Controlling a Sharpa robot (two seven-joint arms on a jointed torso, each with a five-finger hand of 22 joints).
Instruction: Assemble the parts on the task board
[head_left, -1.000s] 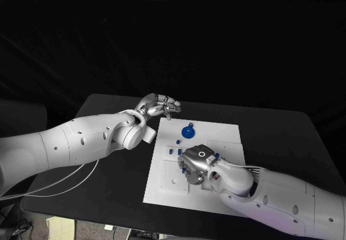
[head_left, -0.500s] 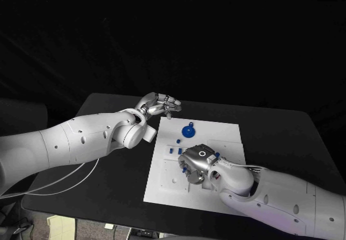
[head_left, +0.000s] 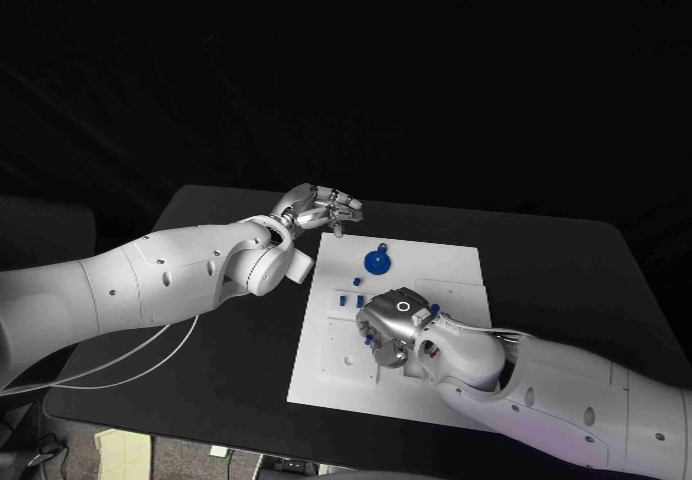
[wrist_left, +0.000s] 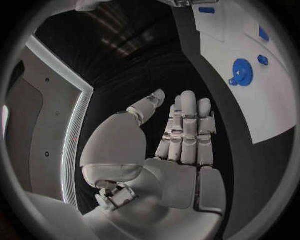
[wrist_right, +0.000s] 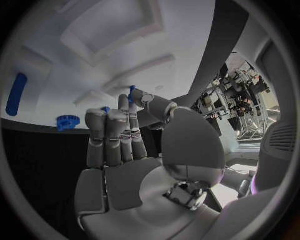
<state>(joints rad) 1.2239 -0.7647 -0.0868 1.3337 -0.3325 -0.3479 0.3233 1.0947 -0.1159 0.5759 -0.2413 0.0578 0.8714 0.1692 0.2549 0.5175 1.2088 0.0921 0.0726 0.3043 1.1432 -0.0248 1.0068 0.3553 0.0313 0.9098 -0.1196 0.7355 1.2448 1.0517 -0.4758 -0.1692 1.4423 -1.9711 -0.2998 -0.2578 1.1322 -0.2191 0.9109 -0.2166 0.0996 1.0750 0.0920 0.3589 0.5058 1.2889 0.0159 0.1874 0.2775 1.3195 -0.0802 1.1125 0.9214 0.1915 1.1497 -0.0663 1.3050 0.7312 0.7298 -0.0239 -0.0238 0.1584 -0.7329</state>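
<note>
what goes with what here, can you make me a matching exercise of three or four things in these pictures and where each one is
Things:
1. left hand
2. right hand
3. blue gear
4. task board

Places:
A. lying on the far part of the white plate
B. over the middle of the plate, fingers down among small blue parts
C. in the middle of the black table
D. beyond the plate's far left corner, off the plate

Pairs: 1-D, 2-B, 3-A, 4-C

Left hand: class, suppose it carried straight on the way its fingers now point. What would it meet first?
Probably nothing at first: the left hand has bare black table beyond its fingertips. The task board and blue gear lie off to one side; depth is unclear.
</note>
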